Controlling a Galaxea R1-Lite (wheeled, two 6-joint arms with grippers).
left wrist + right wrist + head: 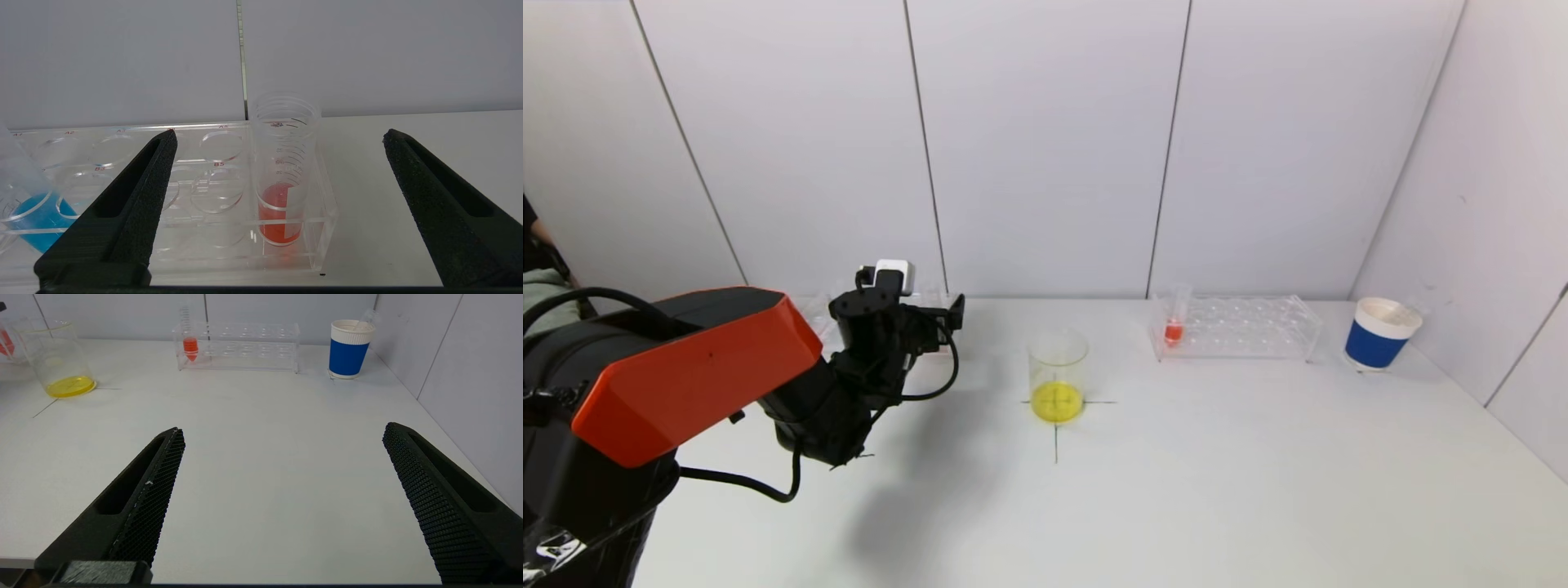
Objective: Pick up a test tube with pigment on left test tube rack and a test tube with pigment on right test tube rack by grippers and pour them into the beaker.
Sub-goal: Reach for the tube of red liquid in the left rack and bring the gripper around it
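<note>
Black foam-lined left gripper [278, 139], jaws wide apart, empty, faces my clear tube of red pigment [282, 175] in the left clear plastic rack [327, 212]. Right gripper [282, 433] hangs wide open, well short of the glass beaker [57, 359].

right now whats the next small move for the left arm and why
Probably ease the left tool forward around the red tube in the left rack, then close. The tool is open, the tube stands upright between its fingers but ahead of the tips, untouched.
</note>
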